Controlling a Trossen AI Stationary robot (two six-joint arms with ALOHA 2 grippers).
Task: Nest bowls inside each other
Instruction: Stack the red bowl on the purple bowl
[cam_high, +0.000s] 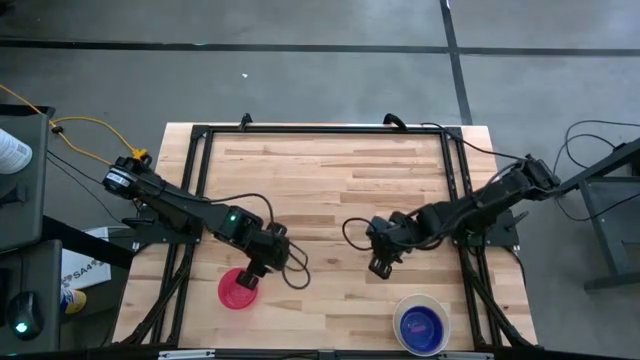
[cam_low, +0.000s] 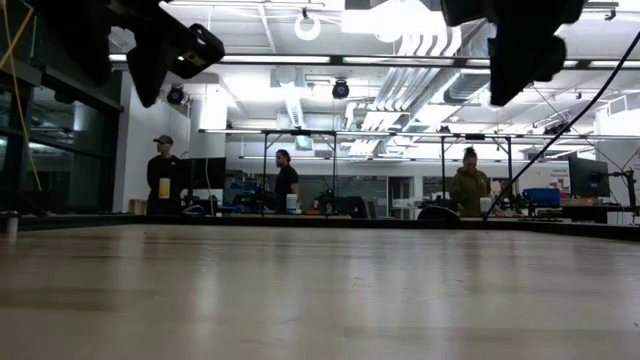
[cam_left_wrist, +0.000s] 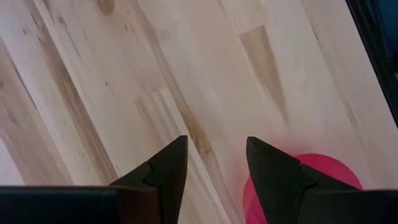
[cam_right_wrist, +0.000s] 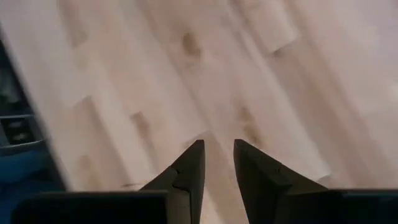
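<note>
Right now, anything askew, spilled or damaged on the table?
Nothing stands out. The pinkish-red bowl sits upright by the left gripper, and the blue bowl sits nested in the white bowl near the front right. No spills or damage show.

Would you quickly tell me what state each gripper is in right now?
Left gripper: open, empty, above the pinkish-red bowl.
Right gripper: open, holding nothing, over bare table.

Pinkish-red bowl (cam_high: 239, 289): upright on the table's near-left part, rim partly under the left arm. Blue bowl (cam_high: 420, 325): nested in the larger white bowl (cam_high: 403, 309), well to the red bowl's right.
</note>
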